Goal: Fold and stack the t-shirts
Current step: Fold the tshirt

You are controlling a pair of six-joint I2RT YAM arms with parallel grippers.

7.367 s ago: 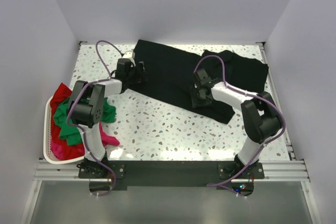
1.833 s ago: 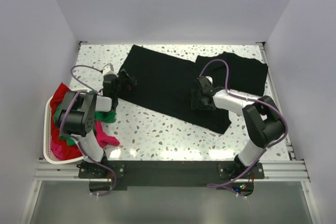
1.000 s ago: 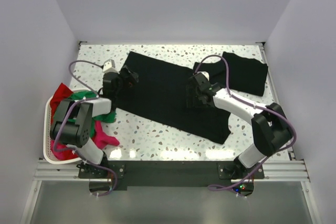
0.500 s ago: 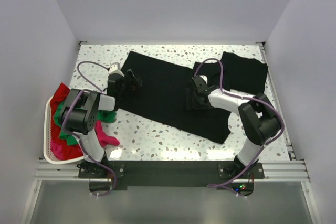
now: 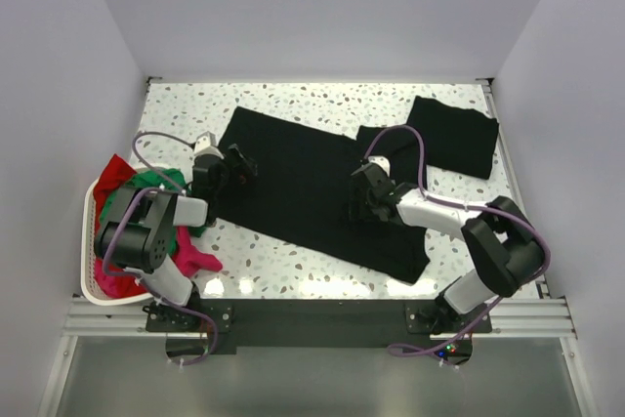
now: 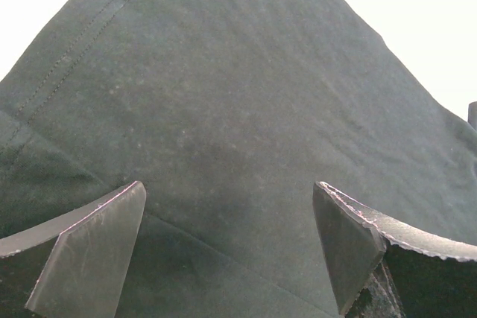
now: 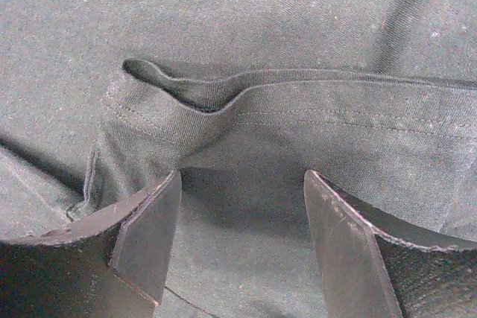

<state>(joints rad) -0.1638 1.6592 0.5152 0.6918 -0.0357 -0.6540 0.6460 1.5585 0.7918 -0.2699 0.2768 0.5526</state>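
Observation:
A black t-shirt (image 5: 293, 183) lies spread flat across the middle of the table. My left gripper (image 5: 241, 165) is low over its left edge, jaws wide open, with smooth black cloth (image 6: 238, 109) beneath and nothing between the fingers (image 6: 89, 247). My right gripper (image 5: 358, 200) is over the shirt's right part, open, just short of a raised, curled hem (image 7: 223, 94). Its fingertips (image 7: 145, 232) straddle flat cloth. Part of the same shirt (image 5: 454, 134) lies folded over at the far right. Green, red and magenta t-shirts (image 5: 146, 192) are heaped at the left.
A white plastic basket (image 5: 90, 280) sits at the table's left edge, holding the coloured heap, which spills over its rim. White walls close in the table on three sides. Purple cables loop above both arms.
Both grippers have moved a little toward the near edge, and the spread black shirt has shifted nearer with them. The right jaws have opened wider.

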